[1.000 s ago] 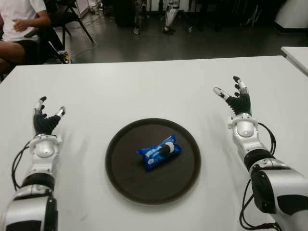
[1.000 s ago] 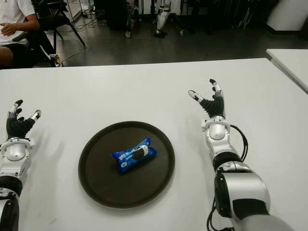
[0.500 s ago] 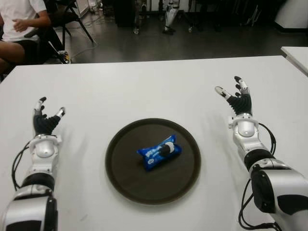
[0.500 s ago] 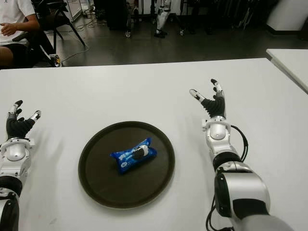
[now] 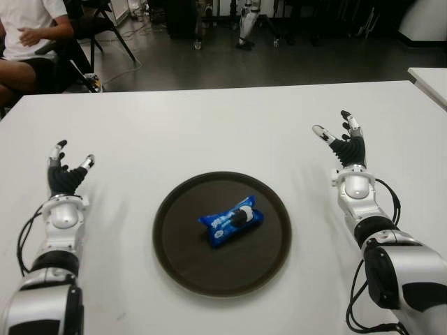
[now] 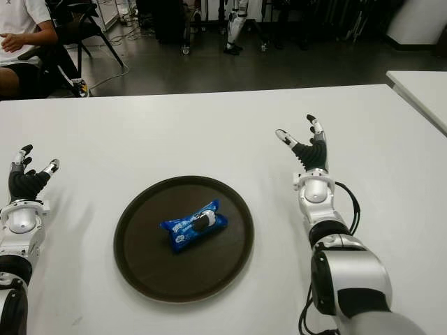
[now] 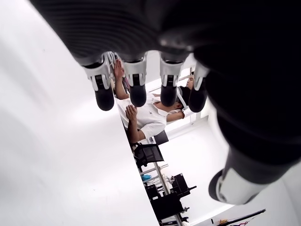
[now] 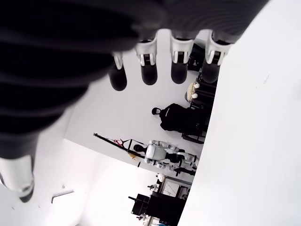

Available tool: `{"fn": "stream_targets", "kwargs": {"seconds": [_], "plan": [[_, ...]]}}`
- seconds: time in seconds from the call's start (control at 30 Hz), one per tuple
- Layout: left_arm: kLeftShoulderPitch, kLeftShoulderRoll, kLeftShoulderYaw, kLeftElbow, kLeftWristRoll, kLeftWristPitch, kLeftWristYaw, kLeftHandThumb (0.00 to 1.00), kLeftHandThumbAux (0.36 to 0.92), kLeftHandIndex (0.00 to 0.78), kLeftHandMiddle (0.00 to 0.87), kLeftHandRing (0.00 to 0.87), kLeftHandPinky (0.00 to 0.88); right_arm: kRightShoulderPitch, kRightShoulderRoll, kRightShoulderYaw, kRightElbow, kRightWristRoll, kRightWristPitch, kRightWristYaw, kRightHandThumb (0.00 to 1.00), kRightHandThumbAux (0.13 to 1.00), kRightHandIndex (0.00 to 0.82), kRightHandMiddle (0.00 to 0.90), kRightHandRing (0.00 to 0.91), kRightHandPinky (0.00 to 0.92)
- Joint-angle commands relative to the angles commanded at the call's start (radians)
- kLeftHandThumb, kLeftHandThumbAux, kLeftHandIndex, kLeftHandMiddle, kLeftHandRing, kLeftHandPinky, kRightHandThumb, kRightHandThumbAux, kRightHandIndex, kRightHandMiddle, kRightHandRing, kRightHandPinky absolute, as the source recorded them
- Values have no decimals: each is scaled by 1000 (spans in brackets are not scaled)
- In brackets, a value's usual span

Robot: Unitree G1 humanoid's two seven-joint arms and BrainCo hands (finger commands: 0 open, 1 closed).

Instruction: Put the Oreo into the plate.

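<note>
A blue Oreo pack [image 5: 231, 220] lies near the middle of the round dark brown plate [image 5: 181, 258] on the white table [image 5: 209, 132]. My right hand [image 5: 341, 141] shows to the right of the plate, fingers spread and holding nothing; its wrist view shows straight fingers [image 8: 148, 67] with nothing between them. My left hand [image 5: 66, 170] shows to the left of the plate, fingers also spread and empty, as its fingers [image 7: 136, 84] in the left wrist view confirm.
A person in a white shirt [image 5: 28, 31] sits beyond the table's far left corner beside a chair [image 5: 105, 21]. A second white table edge [image 5: 429, 80] shows at the far right. Robot legs [image 5: 248, 21] stand on the dark floor behind.
My right hand has drifted slightly to the right over the last second. The Oreo pack, plate and left hand have not moved.
</note>
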Motion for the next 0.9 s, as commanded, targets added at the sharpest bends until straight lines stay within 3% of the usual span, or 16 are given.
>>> {"fn": "stream_targets", "kwargs": {"seconds": [0.57, 0.9], "plan": [[-1, -3, 4, 1, -3, 2, 6, 0, 731, 0, 0, 0, 0, 0, 5, -33, 0, 41, 36, 70, 0, 555, 10, 0, 0, 0], [-2, -4, 7, -1, -9, 8, -1, 0, 716, 2, 0, 0, 0, 4, 9, -43, -1, 39, 11, 68, 0, 572, 18, 0, 0, 0]]}}
